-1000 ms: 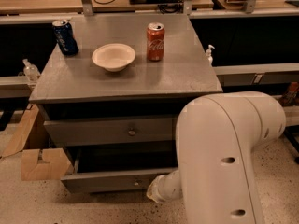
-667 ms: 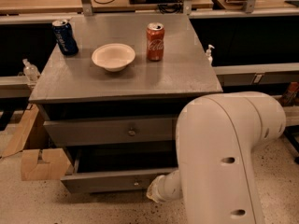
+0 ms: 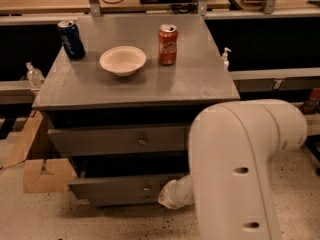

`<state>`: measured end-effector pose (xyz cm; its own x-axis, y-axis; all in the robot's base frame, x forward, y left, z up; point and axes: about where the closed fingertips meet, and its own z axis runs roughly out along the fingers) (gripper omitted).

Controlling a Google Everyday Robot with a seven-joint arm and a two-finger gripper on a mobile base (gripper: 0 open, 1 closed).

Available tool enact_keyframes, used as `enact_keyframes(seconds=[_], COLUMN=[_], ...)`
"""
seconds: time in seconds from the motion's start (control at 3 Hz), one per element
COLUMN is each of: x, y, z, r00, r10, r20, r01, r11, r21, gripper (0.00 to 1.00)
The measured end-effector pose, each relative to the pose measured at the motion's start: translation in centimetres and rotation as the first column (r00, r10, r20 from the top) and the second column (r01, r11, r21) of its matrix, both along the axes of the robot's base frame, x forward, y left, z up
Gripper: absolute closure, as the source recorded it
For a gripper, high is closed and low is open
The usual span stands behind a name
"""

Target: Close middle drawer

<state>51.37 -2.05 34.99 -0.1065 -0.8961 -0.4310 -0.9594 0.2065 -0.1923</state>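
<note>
The middle drawer (image 3: 117, 188) is a dark grey, low, flat front with a small round knob (image 3: 146, 188). It stands pulled out from the cabinet, with a dark gap above it. The taller grey drawer (image 3: 115, 141) sits above it. My gripper (image 3: 164, 198) is at the end of the white wrist, low down against the right part of the middle drawer's front, just right of the knob. My big white arm housing (image 3: 235, 174) hides the cabinet's right side.
On the cabinet top (image 3: 200, 84) stand a blue can (image 3: 71, 39), a white bowl (image 3: 123, 60) and a red cola can (image 3: 168, 44). A cardboard box (image 3: 42, 174) lies on the floor at the left. Small bottles stand at the left (image 3: 34, 75) and right (image 3: 226, 58).
</note>
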Motion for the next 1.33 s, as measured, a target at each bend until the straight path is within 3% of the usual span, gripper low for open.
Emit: enact_keyframes(seconds=[0.33,1.0,1.33], x=[2.5,5.3,9.4], y=[-0.5,-1.4,-3.3], z=[0.2,-0.1,-0.3], r00=[0.9998,0.9995,0.9973], r10=[-0.004,-0.012,-0.060], r20=[0.019,0.029,0.042], r01=[0.004,0.012,0.060], r11=[1.000,1.000,0.998], r21=[-0.006,-0.011,-0.011], gripper=[1.00,1.00,1.00])
